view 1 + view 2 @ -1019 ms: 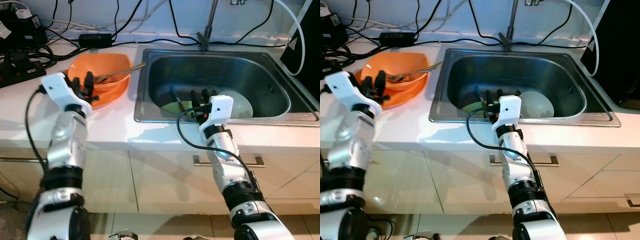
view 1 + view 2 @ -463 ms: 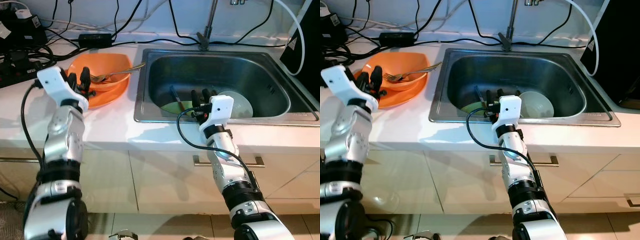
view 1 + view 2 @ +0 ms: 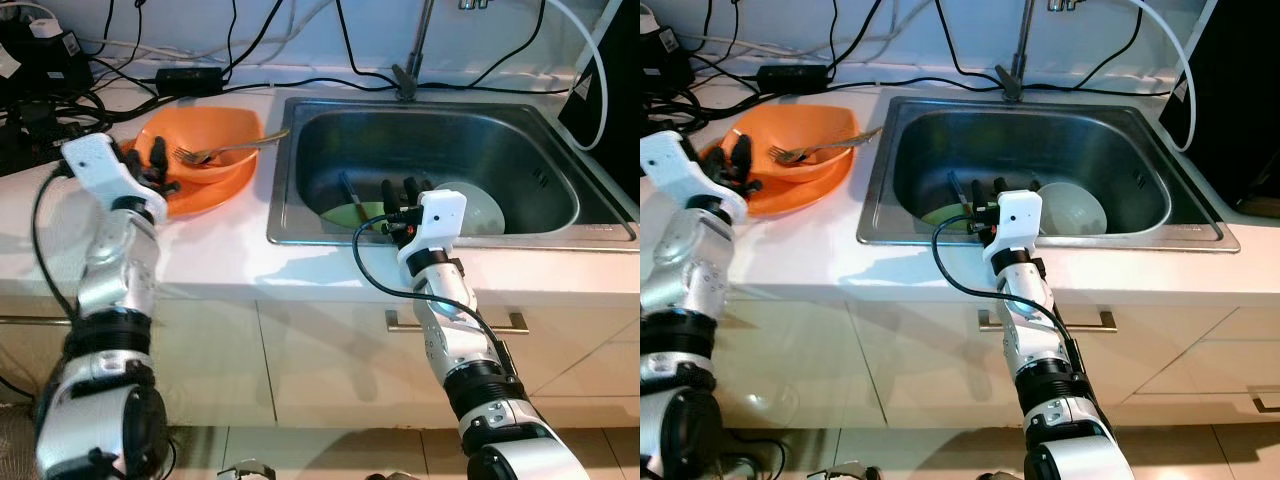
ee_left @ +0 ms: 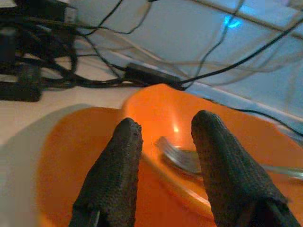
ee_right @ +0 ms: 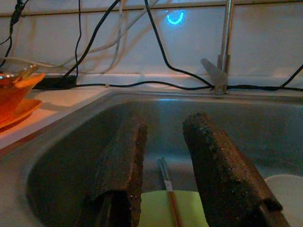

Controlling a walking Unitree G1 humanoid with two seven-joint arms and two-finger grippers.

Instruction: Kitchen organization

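On the counter left of the sink I'm seeing the orange bowl sitting in an orange plate, w/ a fork resting in the bowl, handle sticking out toward the sink. My left gripper is hovering at the plate's left edge, fingers apart, holding nothing. Right gripper is hanging over the sink's front rim, fingers also spread & empty. In the basin a white bowl is lying next to a yellow-green plate w/ chopsticks across it.
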